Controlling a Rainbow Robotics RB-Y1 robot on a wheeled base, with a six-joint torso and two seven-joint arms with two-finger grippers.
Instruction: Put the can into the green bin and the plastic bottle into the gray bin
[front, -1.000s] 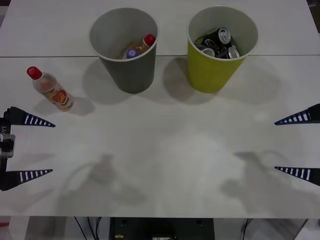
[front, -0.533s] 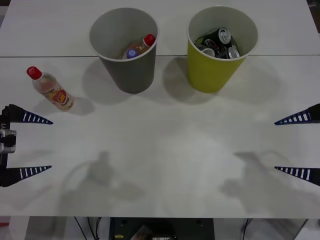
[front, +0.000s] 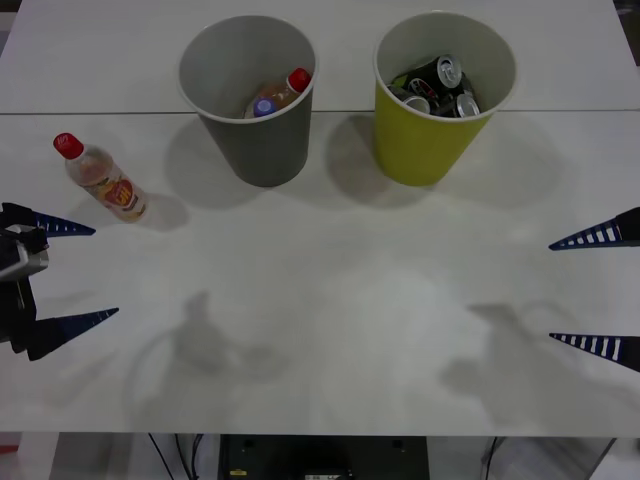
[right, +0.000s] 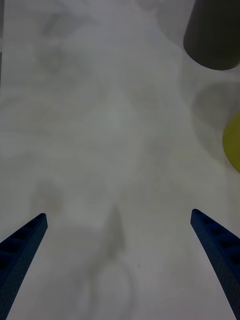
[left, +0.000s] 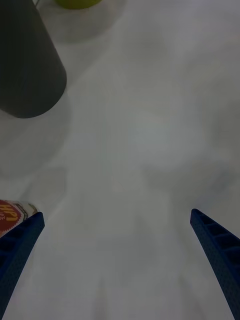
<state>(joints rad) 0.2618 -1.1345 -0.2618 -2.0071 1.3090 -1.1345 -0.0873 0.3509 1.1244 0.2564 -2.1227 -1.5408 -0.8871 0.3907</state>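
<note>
A: Plastic bottle (front: 100, 177) is seen standing far left on the table (front: 330, 300), left of the gray bin (front: 248, 95)

B: Left gripper (front: 50, 272) is spread wide just near of it, right gripper (front: 597, 292) likewise wide but far from it. Light, slick, crushable; best gripped mid-body at the label

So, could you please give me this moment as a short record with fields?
plastic bottle: standing on the table, left of the bins
gray bin: upright, two bottles inside
green bin: upright, right of the gray bin, cans inside
left gripper: open, near the plastic bottle, not touching it
right gripper: open, at the table's right edge, holding nothing
</note>
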